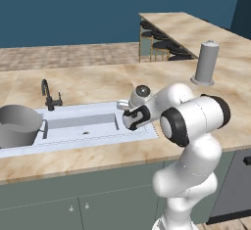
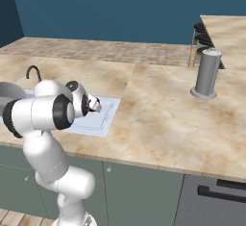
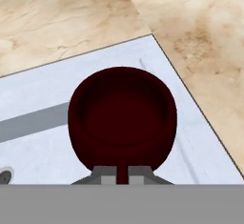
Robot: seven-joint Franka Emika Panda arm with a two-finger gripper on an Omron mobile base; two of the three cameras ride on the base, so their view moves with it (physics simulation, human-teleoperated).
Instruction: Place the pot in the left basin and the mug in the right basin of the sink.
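The mug (image 3: 122, 118), small, round and dark red, hangs in front of the hand camera with its open mouth facing the lens, and the gripper (image 3: 122, 174) is pinched tight on a thin part of it at its near side, rim or handle, I cannot tell which. It is held above the right end of the sink (image 3: 43, 151), over the flat white drainboard beside the right basin (image 1: 86, 128), whose drain hole shows at the left edge of the hand view. Judging by its size, the mug should be light and stiff, with a hard glazed surface that could slip or swing if gripped on so narrow a strip; a hold across the wall, one finger inside and one outside, looks the surest, and it wants setting down gently rather than dropping, since such a thing would likely chip. In the left base view the pot (image 1: 18, 125), wide and grey, already sits in the left basin at the far left of the sink, with the black faucet (image 1: 49, 96) behind. Around lies beige marble counter (image 2: 158, 114), and well apart to the right stands a tall grey cylinder (image 2: 207, 73). So the pot's half seems done and the mug's release is what remains.
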